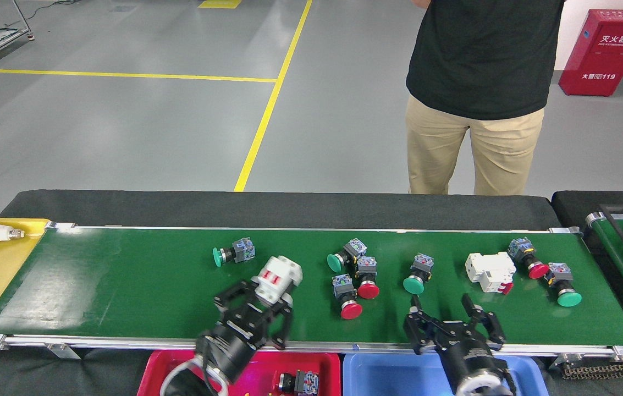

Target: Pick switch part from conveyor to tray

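The white switch part, a breaker block with red toggles, sits tilted between the fingers of the left end effector, which looks clenched on it above the near half of the conveyor. I judge it light, rigid and smooth-sided plastic, so it could slip; the flat side faces give the surest hold, away from the toggles. A second white breaker lies further right. Round it are pushbutton switches: four green-capped and three red-capped on this belt, seven in all. The right end effector hovers over the near rail with fingers spread, grasping nothing. Below the rail are two trays, a red tray holding one switch and a blue tray
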`<action>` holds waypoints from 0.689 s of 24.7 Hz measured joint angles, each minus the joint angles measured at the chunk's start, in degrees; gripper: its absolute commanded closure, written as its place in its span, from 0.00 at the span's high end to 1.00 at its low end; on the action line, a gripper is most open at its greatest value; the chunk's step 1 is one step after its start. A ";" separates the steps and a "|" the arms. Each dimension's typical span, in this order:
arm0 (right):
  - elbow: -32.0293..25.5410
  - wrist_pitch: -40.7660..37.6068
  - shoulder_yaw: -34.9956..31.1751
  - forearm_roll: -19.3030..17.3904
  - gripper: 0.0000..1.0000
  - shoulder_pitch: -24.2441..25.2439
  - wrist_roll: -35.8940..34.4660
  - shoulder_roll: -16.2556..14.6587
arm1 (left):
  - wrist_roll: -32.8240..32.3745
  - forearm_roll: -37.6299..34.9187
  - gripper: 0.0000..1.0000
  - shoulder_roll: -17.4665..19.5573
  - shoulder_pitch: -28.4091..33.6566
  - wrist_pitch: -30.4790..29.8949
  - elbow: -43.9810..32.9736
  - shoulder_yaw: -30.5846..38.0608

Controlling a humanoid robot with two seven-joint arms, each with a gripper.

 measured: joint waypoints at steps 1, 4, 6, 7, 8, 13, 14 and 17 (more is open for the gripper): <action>1.25 1.36 0.87 0.00 1.00 -1.35 0.02 0.36 | -0.01 -0.68 0.09 -0.25 0.01 -0.05 -0.04 -1.71; 5.42 3.56 1.94 0.07 1.00 -4.67 0.04 2.64 | -0.03 -2.65 0.10 -1.86 0.01 -0.13 0.02 -3.76; 8.88 4.13 2.72 0.20 1.00 -6.79 0.05 4.00 | -0.07 -2.98 0.10 -1.92 0.02 0.01 0.51 -3.30; 10.47 4.52 3.38 0.24 1.00 -7.88 0.05 4.39 | -0.10 -2.98 0.11 -1.92 0.02 0.09 0.82 -3.00; 11.44 4.77 3.81 0.26 1.00 -8.67 0.05 4.70 | -0.15 -2.97 0.11 -1.91 0.02 0.09 0.94 -2.66; 15.24 5.25 4.56 0.13 0.83 -11.23 0.05 6.26 | -0.17 -2.91 0.13 -1.31 0.02 -0.39 1.06 -1.50; 15.76 5.33 4.65 0.07 0.70 -11.58 0.05 6.27 | -0.17 -2.91 0.13 -1.31 0.02 -0.43 1.13 -1.48; 17.27 5.28 4.70 -0.04 0.29 -12.57 0.16 6.26 | -0.17 -2.00 0.14 -1.31 0.04 -0.64 1.19 -0.05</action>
